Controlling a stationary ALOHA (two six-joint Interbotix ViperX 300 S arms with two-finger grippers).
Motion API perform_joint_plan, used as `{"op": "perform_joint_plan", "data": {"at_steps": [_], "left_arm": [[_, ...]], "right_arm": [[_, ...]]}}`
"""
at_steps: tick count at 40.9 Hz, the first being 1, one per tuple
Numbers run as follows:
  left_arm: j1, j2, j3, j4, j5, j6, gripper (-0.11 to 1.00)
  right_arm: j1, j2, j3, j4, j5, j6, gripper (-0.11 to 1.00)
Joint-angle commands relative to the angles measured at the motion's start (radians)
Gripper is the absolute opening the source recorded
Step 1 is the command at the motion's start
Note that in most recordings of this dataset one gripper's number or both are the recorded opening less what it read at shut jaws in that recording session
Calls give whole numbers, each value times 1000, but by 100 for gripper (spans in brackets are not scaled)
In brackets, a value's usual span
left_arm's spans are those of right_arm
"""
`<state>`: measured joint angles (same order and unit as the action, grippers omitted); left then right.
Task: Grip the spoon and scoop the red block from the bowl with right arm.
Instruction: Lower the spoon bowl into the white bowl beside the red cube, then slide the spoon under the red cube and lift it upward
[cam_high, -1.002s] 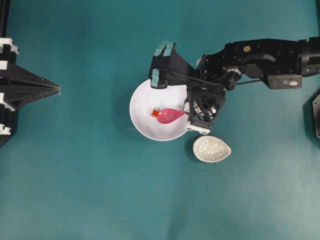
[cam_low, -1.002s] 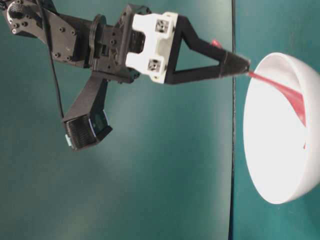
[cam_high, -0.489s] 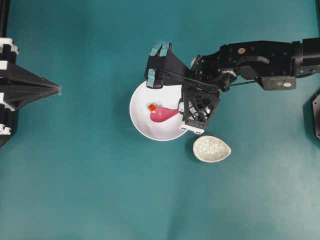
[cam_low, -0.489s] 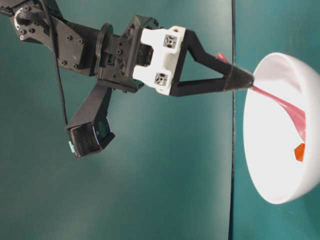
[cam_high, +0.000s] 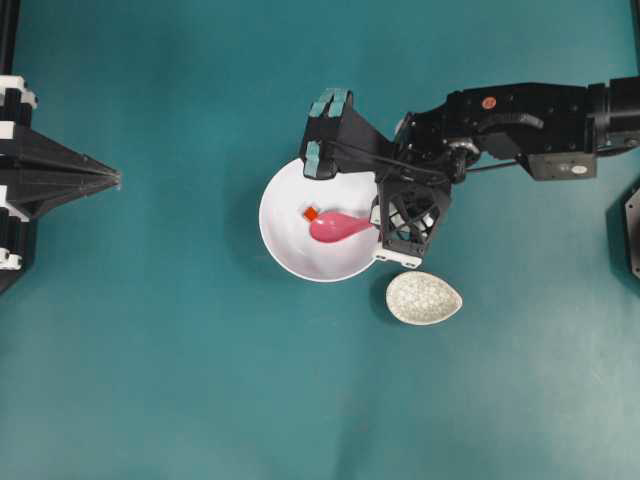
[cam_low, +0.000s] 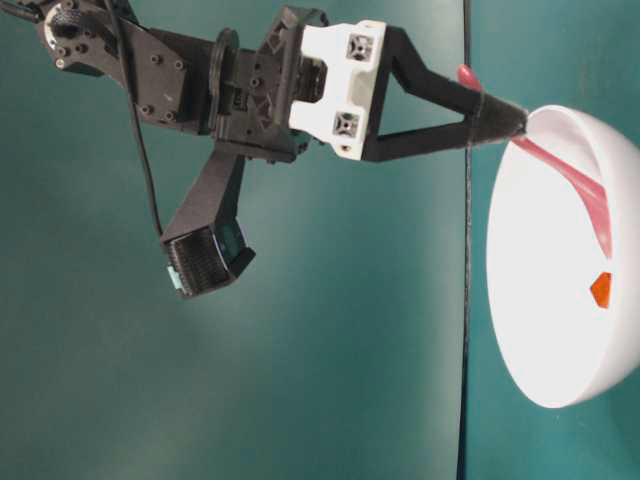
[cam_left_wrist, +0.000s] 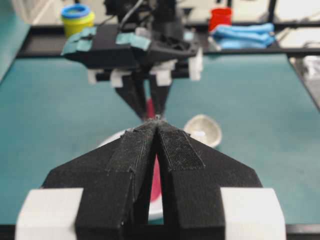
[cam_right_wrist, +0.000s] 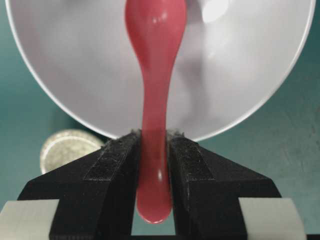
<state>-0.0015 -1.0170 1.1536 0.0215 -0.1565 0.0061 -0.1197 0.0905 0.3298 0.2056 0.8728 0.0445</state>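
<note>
Currently scooping stage. Bowl (cam_high: 285, 250) sits mid-table with a speckled dish (cam_high: 424, 298) just beside it. Right gripper (cam_right_wrist: 152, 145) pinches the spoon (cam_high: 338, 226) by its handle, scoop down inside the bowl. Red block (cam_high: 311, 213) lies in the bowl, just off the scoop's tip, not loaded. Next: slide the scoop under it, then lift level. Left gripper (cam_left_wrist: 157, 131) idle, fingers pressed together
</note>
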Motion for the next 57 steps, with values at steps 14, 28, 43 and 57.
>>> {"op": "perform_joint_plan", "data": {"at_steps": [14, 28, 43, 57], "left_arm": [[2, 3, -29, -2, -8, 0, 0], [2, 5, -29, -2, -8, -2, 0], [2, 3, -29, 0, -15, -2, 0], [2, 3, -29, -2, -15, -2, 0]], "right_arm": [[-11, -34, -14, -18, -77, 5, 24], [-11, -35, -12, -20, -146, 5, 24], [-9, -41, 6, -29, -183, 5, 24], [18, -138, 163, -25, -301, 6, 24]]}}
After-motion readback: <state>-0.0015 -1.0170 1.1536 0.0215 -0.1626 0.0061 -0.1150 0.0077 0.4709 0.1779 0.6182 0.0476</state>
